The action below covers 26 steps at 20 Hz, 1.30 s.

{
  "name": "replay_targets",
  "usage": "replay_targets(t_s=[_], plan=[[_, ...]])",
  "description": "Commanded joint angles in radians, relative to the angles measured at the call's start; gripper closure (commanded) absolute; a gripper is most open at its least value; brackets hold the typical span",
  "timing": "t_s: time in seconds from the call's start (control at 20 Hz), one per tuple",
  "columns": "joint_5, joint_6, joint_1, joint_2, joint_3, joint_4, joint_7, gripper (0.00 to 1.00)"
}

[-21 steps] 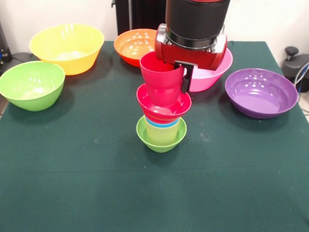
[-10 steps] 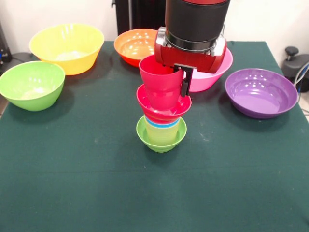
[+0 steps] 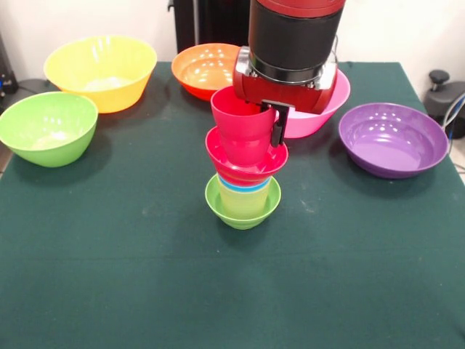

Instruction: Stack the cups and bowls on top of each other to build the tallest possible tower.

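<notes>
The tower stands mid-table: a small lime-green bowl (image 3: 243, 215) at the base, a pale yellow cup (image 3: 243, 201) in it, the rim of a blue cup (image 3: 244, 186), then a small red bowl (image 3: 247, 166). The red cup (image 3: 243, 127) sits upright in that red bowl. My gripper (image 3: 269, 134) hangs directly over the tower and is shut on the red cup. One black finger (image 3: 277, 128) lies against the cup's right wall. The other finger is hidden.
Loose bowls ring the far half of the green cloth: large yellow (image 3: 102, 73) and green (image 3: 47, 127) at the left, orange (image 3: 203, 69) behind the tower, pink (image 3: 323, 116) partly behind my gripper, wide purple (image 3: 392, 138) at the right.
My gripper and the red cup have come down slightly, so the cup sits a little deeper in the small red bowl. Nothing else moved.
</notes>
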Motion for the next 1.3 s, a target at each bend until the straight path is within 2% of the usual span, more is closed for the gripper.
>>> replay_targets(t_s=[0.05, 1.3], plan=[[0.012, -0.044, 0.027, 0.019, 0.048, 0.105, 0.174, 1.00], [0.011, -0.050, 0.024, 0.020, 0.046, 0.108, 0.163, 1.00]])
